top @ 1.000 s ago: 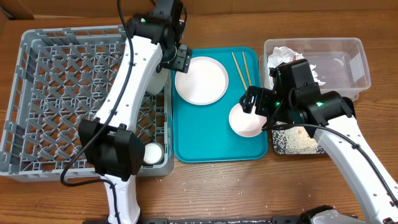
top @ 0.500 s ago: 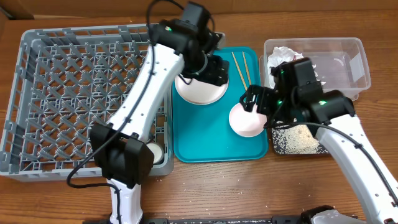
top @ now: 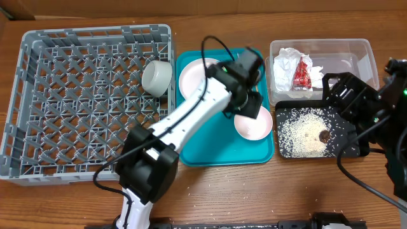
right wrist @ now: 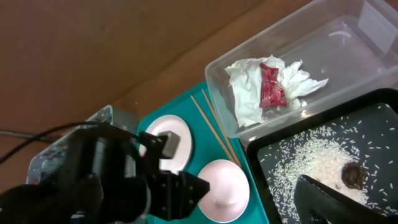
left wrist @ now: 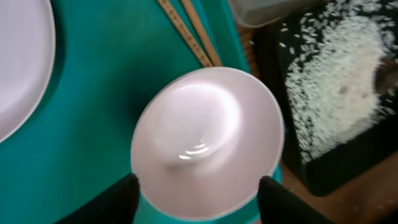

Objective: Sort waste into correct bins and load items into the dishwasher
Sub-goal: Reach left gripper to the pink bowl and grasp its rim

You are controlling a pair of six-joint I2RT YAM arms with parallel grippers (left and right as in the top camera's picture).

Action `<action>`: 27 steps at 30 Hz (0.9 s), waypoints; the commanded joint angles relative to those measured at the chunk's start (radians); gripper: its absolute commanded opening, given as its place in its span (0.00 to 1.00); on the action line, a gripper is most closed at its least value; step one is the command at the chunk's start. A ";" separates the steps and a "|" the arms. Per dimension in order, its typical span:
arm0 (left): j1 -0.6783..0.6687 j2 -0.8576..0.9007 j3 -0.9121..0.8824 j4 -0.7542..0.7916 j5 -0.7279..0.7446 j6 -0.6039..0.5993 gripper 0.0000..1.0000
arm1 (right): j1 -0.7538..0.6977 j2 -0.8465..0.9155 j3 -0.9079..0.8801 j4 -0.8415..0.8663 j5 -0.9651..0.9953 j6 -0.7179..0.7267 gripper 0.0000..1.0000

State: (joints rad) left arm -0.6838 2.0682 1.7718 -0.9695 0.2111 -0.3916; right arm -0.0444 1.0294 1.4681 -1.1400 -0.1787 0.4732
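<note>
The bowl point(left wrist: 205, 140) sits on the teal tray point(top: 216, 146), in the corner nearest the black tray point(top: 299, 154). It is round, so it has no long axis, and whether its mouth faces up or down is hard to make out. The left pincer point(left wrist: 199, 202) is still above it, partly open. The pads do not touch it yet, and both fingers are cut off at the bottom of the wrist view.

The chopsticks point(left wrist: 186, 28) lie side by side on the teal tray. Their long axis slants from the tray's far edge toward the bowl, and their near ends are hidden behind its rim. From overhead the left arm covers them. The plate point(top: 191, 76) lies in the teal tray's far left part, partly under that arm.

The right pincer point(top: 340, 108) hangs wide and empty off the teal tray's right side, over the black tray. Only one of its fingers shows in its own wrist view.
</note>
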 commanded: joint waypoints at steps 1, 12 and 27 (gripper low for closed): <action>-0.042 -0.028 -0.131 0.110 -0.150 -0.124 0.52 | -0.003 0.026 0.008 0.003 0.014 -0.003 1.00; -0.048 -0.028 -0.191 0.153 -0.230 -0.187 0.57 | -0.003 0.109 0.008 0.004 0.014 -0.003 1.00; -0.042 -0.027 -0.053 -0.026 -0.383 -0.180 0.61 | -0.003 0.271 0.008 0.004 0.014 -0.003 1.00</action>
State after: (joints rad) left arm -0.7326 2.0624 1.7416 -1.0096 -0.1200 -0.5560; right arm -0.0444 1.2789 1.4677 -1.1408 -0.1753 0.4736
